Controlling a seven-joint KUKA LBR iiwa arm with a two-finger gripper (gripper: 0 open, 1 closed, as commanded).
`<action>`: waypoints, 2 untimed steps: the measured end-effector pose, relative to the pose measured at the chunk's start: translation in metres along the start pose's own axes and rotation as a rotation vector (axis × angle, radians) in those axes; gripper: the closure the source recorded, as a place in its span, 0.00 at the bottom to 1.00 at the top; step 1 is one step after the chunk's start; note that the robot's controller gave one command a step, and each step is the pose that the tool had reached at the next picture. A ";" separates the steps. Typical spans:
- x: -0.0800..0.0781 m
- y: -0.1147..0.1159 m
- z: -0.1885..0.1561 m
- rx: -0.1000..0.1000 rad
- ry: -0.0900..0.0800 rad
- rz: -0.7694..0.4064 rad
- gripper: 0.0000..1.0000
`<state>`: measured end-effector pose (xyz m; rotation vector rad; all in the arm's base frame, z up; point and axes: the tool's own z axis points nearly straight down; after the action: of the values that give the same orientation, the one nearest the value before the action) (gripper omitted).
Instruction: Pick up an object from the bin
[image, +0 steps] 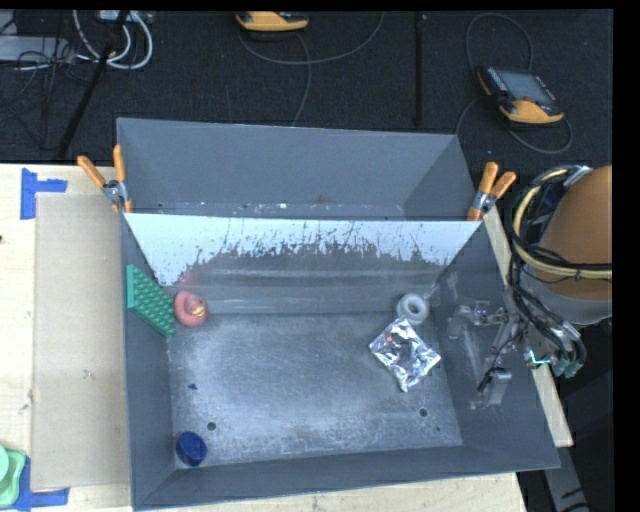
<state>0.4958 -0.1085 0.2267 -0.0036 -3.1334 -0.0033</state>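
Just left of the gripper (492, 378) we see a crinkled foil packet (405, 352); gripper's murky, can't tell if it's clenched.

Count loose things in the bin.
5: green studded piece and pink ball at far left, blue cap front-left corner, grey ring and crumpled foil wrapper right of centre. More may hide under the pincer.

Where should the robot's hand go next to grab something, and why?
Probably a short move toward the view's left, until it is above the crinkled silver wrapper. The hand hangs over the sloped right wall of the bin, beside the wrapper and not above it. The wrapper looks like the nearest thing. The small white ring lies just past it, and the blue cap lies far off.
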 end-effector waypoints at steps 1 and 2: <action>-0.069 0.005 0.118 0.001 -0.004 -0.262 0.00; -0.109 0.021 0.158 0.002 -0.009 -0.303 0.00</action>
<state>0.6035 -0.0873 0.0675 0.4711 -3.1074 -0.0015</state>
